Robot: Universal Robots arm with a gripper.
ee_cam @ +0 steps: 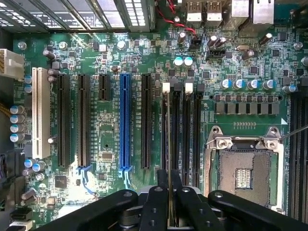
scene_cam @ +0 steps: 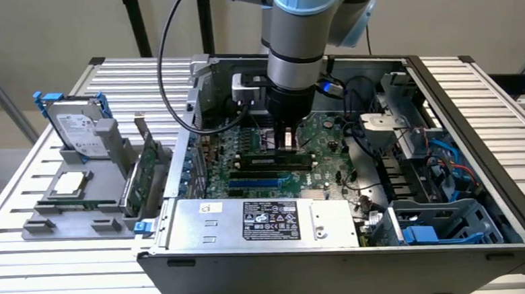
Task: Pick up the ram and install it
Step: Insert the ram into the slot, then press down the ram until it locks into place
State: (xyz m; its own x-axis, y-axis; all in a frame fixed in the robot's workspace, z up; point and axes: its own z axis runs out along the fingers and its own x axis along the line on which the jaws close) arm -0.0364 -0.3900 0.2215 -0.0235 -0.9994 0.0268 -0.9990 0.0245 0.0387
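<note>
Inside the open computer case (scene_cam: 440,111), the tool (scene_cam: 285,140) hangs low over the motherboard (scene_cam: 325,133), its fingers (ee_cam: 159,202) pinched on the ram (ee_cam: 170,192). That thin stick stands on edge between them, lined up with the long black slots (ee_cam: 185,130) beside the empty processor socket (ee_cam: 243,173). Cables (scene_cam: 356,125) and the case's drive bays crowd the exterior view's right; the power supply (scene_cam: 266,221) borders the near edge.
</note>
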